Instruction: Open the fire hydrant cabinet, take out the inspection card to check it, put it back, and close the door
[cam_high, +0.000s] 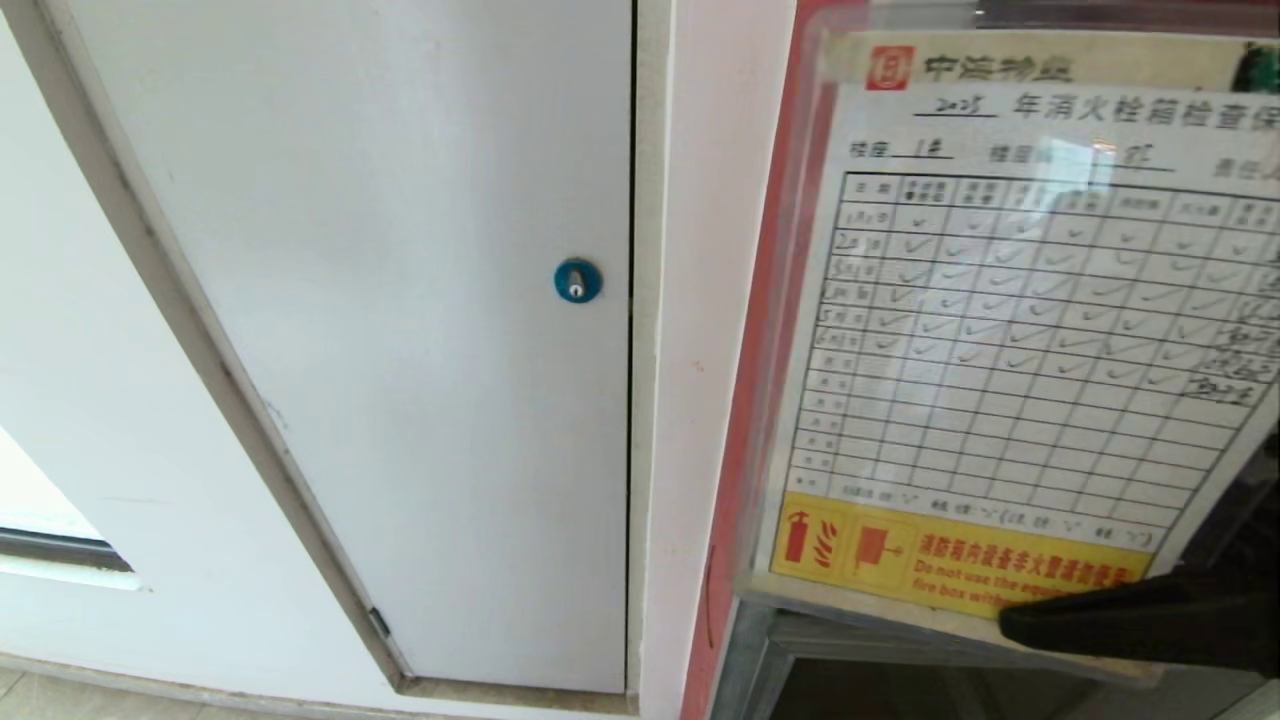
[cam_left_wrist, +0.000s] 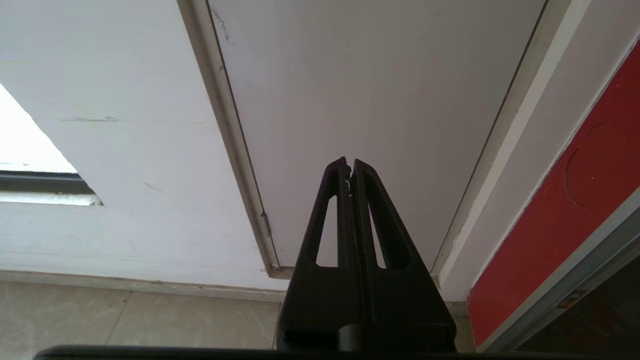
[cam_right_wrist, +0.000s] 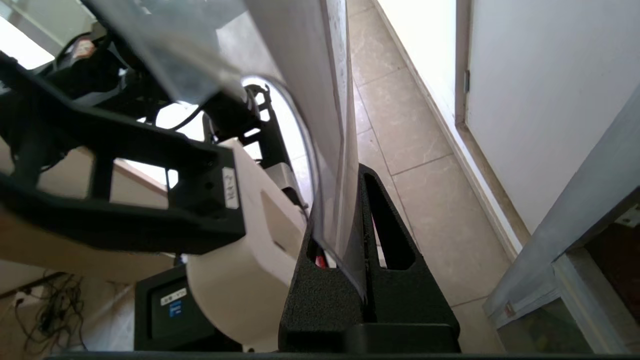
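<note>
Inspection card (cam_high: 1010, 340), a laminated white sheet with a ticked grid and a yellow warning strip along its bottom, fills the head view from about one to four o'clock, held up facing the camera. Right gripper (cam_right_wrist: 350, 240) is clenched on its lower edge, one black finger (cam_high: 1130, 615) showing at five o'clock. Behind it runs the red edge of the fire hydrant cabinet (cam_high: 735, 470). At nine o'clock stands a white panel (cam_high: 400, 330) with a round blue lock (cam_high: 577, 281). Left gripper (cam_left_wrist: 349, 172) hangs clenched and empty before that panel.

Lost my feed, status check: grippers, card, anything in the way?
Right gripper shut on inspection card, held up before head camera. Left gripper shut, empty, parked. No obstruction seen.
</note>
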